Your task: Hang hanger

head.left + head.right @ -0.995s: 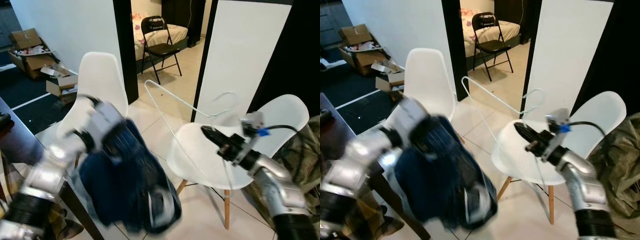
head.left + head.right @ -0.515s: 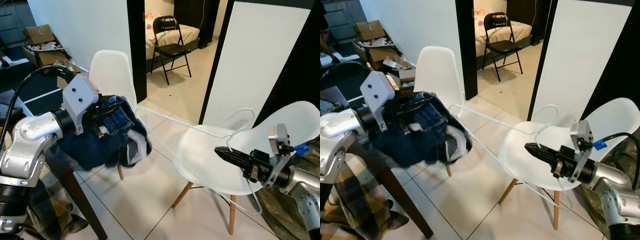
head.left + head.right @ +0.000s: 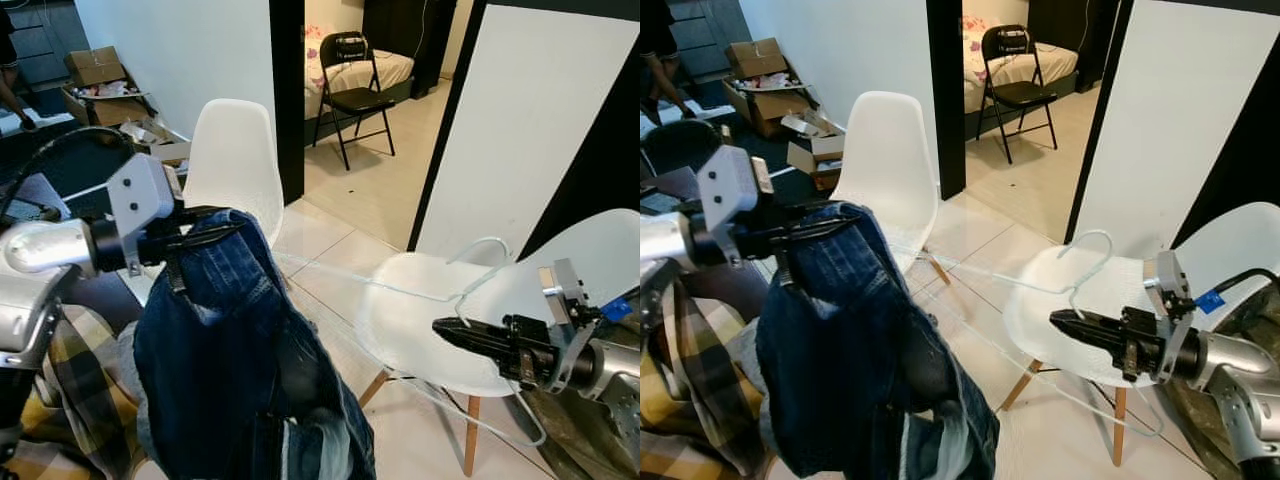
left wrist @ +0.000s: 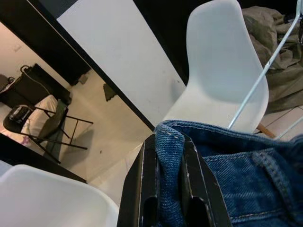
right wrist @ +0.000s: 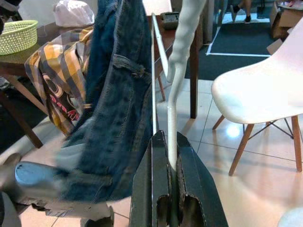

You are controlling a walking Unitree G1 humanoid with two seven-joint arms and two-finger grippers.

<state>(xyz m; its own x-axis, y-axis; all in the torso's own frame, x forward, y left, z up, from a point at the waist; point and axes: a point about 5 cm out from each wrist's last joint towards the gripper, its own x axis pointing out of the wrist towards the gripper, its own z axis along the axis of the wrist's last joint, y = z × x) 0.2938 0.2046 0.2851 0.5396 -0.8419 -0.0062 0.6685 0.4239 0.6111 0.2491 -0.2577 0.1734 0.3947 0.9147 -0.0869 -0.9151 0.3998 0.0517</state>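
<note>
Dark blue jeans [image 3: 240, 370] hang full length from my left gripper [image 3: 215, 225], which is shut on their waistband at the left of the head views. The left wrist view has the denim edge [image 4: 236, 165] pinched between the black fingers [image 4: 142, 189]. To the right, my right gripper [image 3: 445, 328] is shut on a white wire hanger [image 3: 487, 240] just below its hook. The hanger's long wire reaches leftward, close to the jeans. In the right wrist view the hanger [image 5: 177, 56] rises from the right gripper [image 5: 171, 142] beside the hanging jeans [image 5: 118, 94].
A white shell chair [image 3: 235, 150] stands behind the jeans and another [image 3: 420, 320] under the hanger. A white panel [image 3: 530, 120] leans at the back right. Through the doorway stands a black folding chair [image 3: 350, 70]. Cardboard boxes [image 3: 95, 70] lie far left, plaid cloth [image 3: 60, 400] on the near table.
The jeans, bunched at the left gripper half a second ago, now hang down full length. The hanger in the right gripper has tilted lower and more level. The camera has shifted too.
</note>
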